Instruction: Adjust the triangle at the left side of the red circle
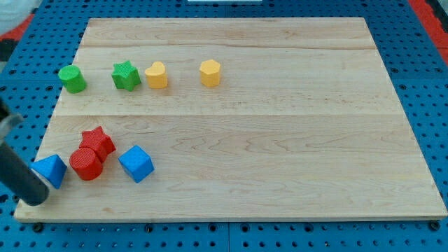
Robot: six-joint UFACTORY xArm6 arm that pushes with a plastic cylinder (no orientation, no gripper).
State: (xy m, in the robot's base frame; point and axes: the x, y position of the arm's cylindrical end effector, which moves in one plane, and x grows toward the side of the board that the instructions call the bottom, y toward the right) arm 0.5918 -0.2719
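My tip (35, 198) rests on the desk (280, 140) near its bottom-left corner, just beside the blue triangle (50, 170) on that block's lower left; whether the two touch cannot be told. The tool is a plain dark rod with nothing to open or close, and it holds nothing. The rod slants up and off toward the view's left edge, where it blurs out.

The blue triangle sits just left of the red circle (87, 164), close to it or touching. The red star (97, 141) presses against the circle's upper right. A blue cube (136, 164) stands just to the right of the circle, slightly apart.

Well apart, toward the view's top, a row runs left to right: green cylinder (72, 79), green star (126, 75), yellow heart (156, 75) and yellow hexagon (210, 73).
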